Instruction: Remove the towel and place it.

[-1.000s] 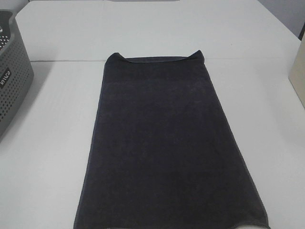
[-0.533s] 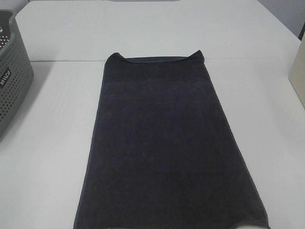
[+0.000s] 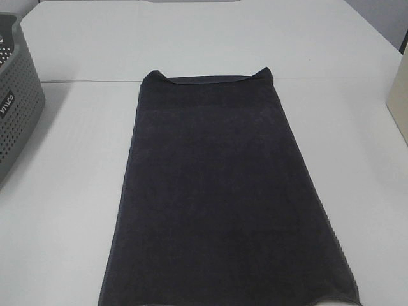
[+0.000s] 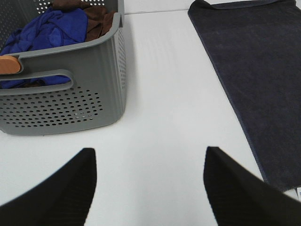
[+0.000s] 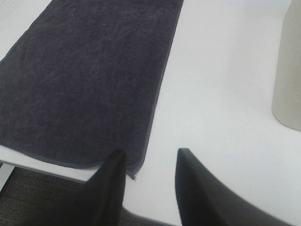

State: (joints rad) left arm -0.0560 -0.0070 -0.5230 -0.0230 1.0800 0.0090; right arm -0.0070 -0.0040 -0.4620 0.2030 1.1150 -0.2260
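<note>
Lay flat on counter (image 3: pixel 64 191): towel (image 3: pixel 223 191). Nothing gripped; both sets of jaws parted, empty. Step, probably: placing finished; next, withdrawing arms.

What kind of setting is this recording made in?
Likely a lab bench set up for laundry handling: a plain white table, a dark towel spread flat on it, and a grey perforated basket holding blue and brown cloths.

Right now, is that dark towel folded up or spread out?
Spread out: the towel lies flat on the white table, its far corners slightly curled.
</note>
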